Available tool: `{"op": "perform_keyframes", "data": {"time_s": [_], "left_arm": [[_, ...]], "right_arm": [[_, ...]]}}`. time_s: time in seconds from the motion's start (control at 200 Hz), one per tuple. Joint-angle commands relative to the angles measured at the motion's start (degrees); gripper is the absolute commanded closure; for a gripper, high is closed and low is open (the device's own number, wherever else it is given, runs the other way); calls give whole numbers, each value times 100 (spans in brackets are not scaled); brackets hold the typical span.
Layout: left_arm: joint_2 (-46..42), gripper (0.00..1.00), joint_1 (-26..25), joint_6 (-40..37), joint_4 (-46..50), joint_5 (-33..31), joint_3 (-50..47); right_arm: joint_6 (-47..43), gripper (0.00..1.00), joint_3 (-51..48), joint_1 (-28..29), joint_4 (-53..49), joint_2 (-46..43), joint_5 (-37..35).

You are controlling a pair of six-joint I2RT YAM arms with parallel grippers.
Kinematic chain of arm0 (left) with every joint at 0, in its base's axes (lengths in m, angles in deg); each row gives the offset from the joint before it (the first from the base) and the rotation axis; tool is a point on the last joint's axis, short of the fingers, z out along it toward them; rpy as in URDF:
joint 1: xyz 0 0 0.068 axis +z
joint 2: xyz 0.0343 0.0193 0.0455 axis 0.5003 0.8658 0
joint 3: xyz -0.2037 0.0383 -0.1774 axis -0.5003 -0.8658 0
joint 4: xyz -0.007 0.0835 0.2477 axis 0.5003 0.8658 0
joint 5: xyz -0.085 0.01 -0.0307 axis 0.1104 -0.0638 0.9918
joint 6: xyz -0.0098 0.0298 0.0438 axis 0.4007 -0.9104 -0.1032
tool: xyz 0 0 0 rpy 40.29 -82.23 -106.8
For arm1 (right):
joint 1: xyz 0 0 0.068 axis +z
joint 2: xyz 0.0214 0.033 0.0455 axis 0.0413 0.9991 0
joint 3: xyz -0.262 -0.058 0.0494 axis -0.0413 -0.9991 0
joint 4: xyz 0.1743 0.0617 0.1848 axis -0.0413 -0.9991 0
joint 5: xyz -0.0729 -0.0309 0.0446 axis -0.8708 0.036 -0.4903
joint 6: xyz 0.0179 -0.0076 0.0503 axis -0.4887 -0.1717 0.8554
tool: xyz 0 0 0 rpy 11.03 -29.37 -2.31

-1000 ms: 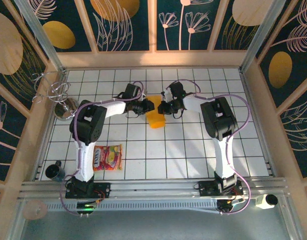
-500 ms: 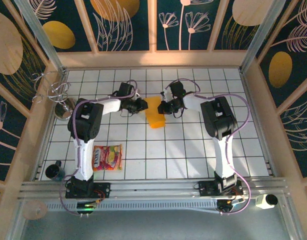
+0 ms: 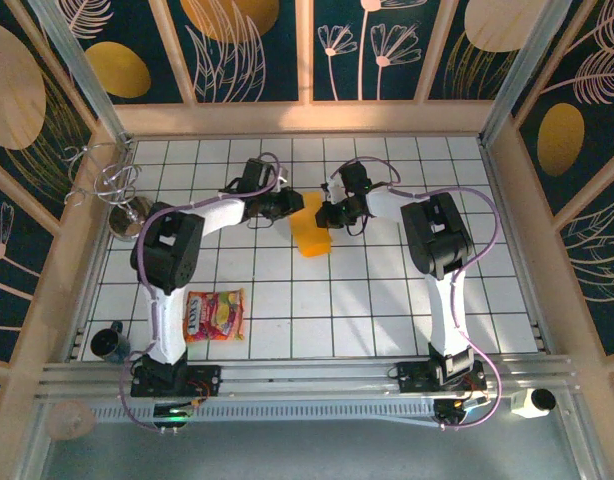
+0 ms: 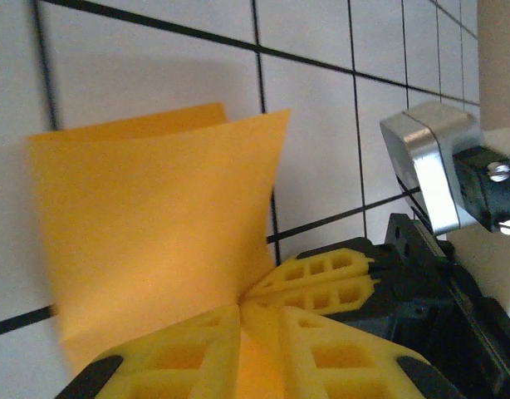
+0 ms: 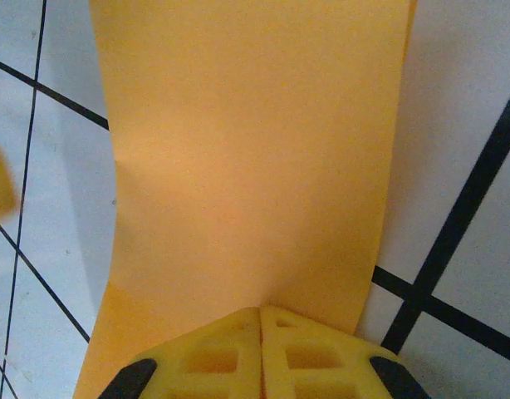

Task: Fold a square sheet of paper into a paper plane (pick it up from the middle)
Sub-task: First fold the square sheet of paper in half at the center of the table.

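While checking against a second ago, found left tool [image 4: 241,309] nudged toward the far side of the tabletop [image 3: 387,290] and tucked in at the left edge of the square sheet of paper [image 4: 155,216], clenched on that edge with orange showing inside the grip. Found right tool [image 5: 261,314] pinched shut on the opposite edge, close to and facing the left one. Noted sheet doubled over, two layers at its free end, resting partly on the tabletop between both tools, spot unchanged. Logged snack packet [image 3: 216,314] well apart, by the left base. Judged mid-fold: both edges secured, crease not yet pressed, no dart shape. Risk judged: loose layers slipping under uneven pull.
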State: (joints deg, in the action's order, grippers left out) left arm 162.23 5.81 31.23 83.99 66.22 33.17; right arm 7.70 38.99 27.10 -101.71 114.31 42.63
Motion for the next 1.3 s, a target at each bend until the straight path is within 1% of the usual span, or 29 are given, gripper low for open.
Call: {"op": "perform_keyframes", "data": {"time_s": [0.0,0.15,0.24,0.455,0.581,0.646,0.696,0.756,0.836,0.931,1.041,1.131,1.291], "left_arm": [[418,81,4,109,36,30,317],[800,81,43,-119,492,-276,684],[946,81,166,-196,597,-389,697],[885,81,665,-244,536,-611,389],[849,81,869,-343,686,-686,511],[742,80,863,-369,731,-596,637],[580,80,852,-196,620,-312,620],[318,79,792,36,230,31,462],[111,79,662,151,66,108,365],[215,79,494,109,258,37,516],[594,78,301,-47,688,-148,936],[930,78,215,-258,1257,-465,1387],[1332,78,222,-513,1811,-974,1950]], "right_arm": [[-153,92,-323,-115,-1171,647,-916],[-157,92,-348,-117,-1167,690,-977],[-173,92,-359,-126,-1181,700,-1051],[-166,92,-384,-152,-1211,700,-1160],[-146,92,-368,-161,-1224,688,-1162],[-140,92,-368,-155,-1223,675,-1163],[-133,92,-368,-156,-1224,674,-1147],[-124,92,-377,-153,-1222,665,-1140],[-124,92,-368,-157,-1222,665,-1129],[-107,92,-358,-153,-1221,682,-1129],[-116,92,-359,-161,-1224,691,-1137],[-116,92,-355,-157,-1226,691,-1153],[-124,92,-342,-156,-1232,700,-1158]]}}
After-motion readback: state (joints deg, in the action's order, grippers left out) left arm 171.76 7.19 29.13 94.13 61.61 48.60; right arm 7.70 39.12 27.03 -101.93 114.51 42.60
